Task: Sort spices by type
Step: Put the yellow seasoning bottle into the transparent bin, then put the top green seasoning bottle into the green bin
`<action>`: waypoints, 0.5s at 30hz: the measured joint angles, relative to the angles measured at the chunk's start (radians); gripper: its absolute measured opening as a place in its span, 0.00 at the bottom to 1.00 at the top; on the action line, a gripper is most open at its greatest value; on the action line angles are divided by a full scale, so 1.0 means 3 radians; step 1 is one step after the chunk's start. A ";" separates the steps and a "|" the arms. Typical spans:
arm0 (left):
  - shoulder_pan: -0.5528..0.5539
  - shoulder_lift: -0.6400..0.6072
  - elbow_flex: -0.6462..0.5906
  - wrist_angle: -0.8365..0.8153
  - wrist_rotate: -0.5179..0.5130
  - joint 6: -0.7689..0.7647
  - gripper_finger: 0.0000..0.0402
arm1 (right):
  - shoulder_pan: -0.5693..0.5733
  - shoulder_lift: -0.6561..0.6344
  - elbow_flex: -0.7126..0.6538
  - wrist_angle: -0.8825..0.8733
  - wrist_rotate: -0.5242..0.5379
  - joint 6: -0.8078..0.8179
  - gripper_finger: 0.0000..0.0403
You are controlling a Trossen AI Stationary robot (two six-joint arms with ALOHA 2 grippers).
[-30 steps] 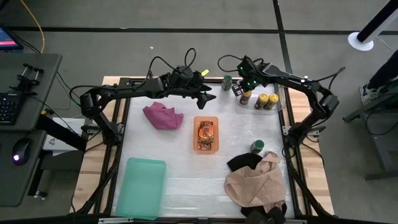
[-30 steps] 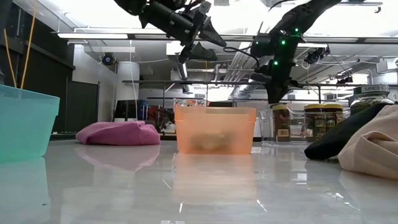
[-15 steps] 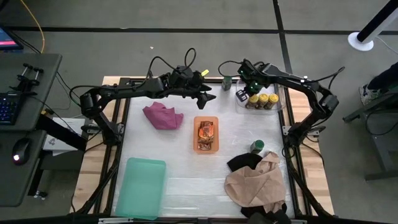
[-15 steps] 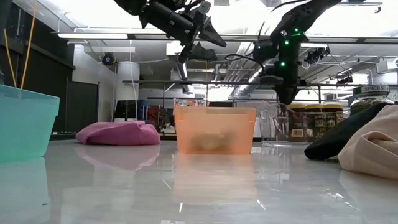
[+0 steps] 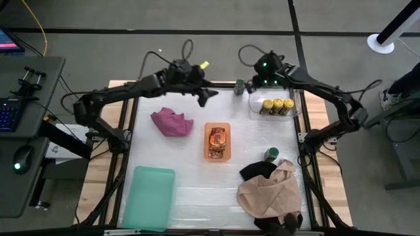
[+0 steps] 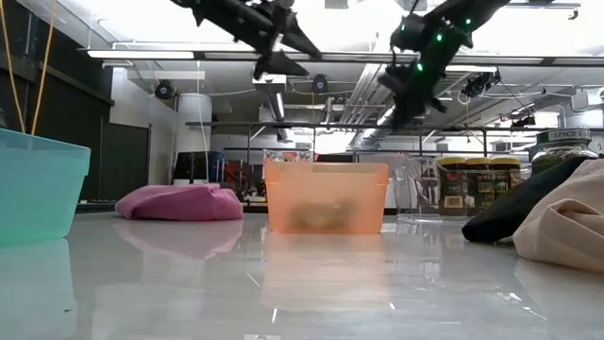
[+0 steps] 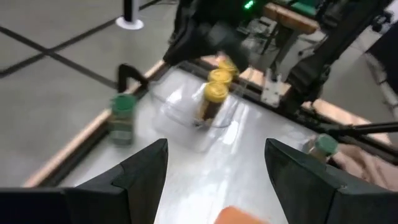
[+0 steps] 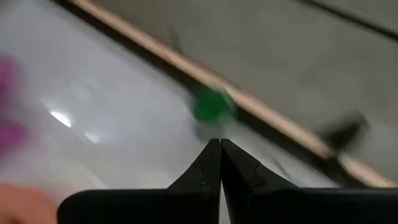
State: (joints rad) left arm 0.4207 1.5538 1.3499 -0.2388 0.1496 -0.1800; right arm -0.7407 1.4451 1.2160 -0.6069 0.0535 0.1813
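Three yellow-lidded jars (image 5: 276,105) stand in a clear container (image 5: 292,113) at the table's far right; they also show in the left wrist view (image 7: 214,93). One green-lidded jar (image 5: 240,86) stands at the far edge, another (image 5: 271,155) by the black cloth. Orange-and-black packets (image 5: 217,138) lie in an orange tray (image 5: 217,157). My right gripper (image 5: 254,81) hovers shut, raised, just right of the far green-lidded jar (image 8: 212,106). My left gripper (image 5: 207,95) hangs open high above the table's far middle, fingers wide apart (image 7: 214,180).
A teal tray (image 5: 149,196) sits near left. A magenta cloth (image 5: 172,122) lies left of the orange tray. Tan cloth (image 5: 269,193) and black cloth (image 5: 257,170) are heaped near right. Bare tabletop shows in the middle and near the front edge.
My right gripper has risen from the clear container, leaving a third yellow-lidded jar standing there beside the other two, and moved toward the far edge and left, toward the green-lidded jar. My left gripper has shifted slightly left and upward, staying open.
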 joint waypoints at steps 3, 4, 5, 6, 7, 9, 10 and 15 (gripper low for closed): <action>0.0086 -0.0185 0.0000 -0.0208 -0.0002 0.0125 0.63 | -0.0017 0.0021 0.0004 0.0491 -0.0354 0.0009 0.00; 0.0103 -0.0239 0.0000 -0.0234 -0.0002 0.0139 0.63 | -0.0021 0.0068 0.0004 0.0609 -0.0394 0.0056 0.00; 0.0127 -0.0280 0.0000 -0.0270 0.0000 0.0141 0.63 | -0.0021 0.0135 0.0006 0.0718 -0.0432 0.0103 0.01; 0.0144 -0.0312 0.0000 -0.0279 0.0004 0.0138 0.63 | -0.0021 0.0214 0.0006 0.0776 -0.0479 0.0149 0.04; 0.0150 -0.0336 0.0000 -0.0278 0.0004 0.0114 0.63 | -0.0025 0.0305 0.0019 0.0770 -0.0508 0.0154 0.07; 0.0152 -0.0358 0.0000 -0.0282 0.0002 0.0077 0.63 | -0.0039 0.0532 0.0164 0.0628 -0.0548 0.0137 0.16; 0.0150 -0.0359 0.0000 -0.0291 0.0001 0.0041 0.63 | -0.0040 0.0647 0.0276 0.0543 -0.0545 0.0092 0.22; 0.0103 -0.0357 0.0000 -0.0369 0.0004 -0.0034 0.63 | 0.0005 0.1234 0.0983 -0.0127 0.0032 -0.0230 0.52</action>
State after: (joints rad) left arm 0.4516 1.4468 1.3499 -0.3494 0.1509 -0.1901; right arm -0.7391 1.8154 1.5109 -0.6450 0.0631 0.1124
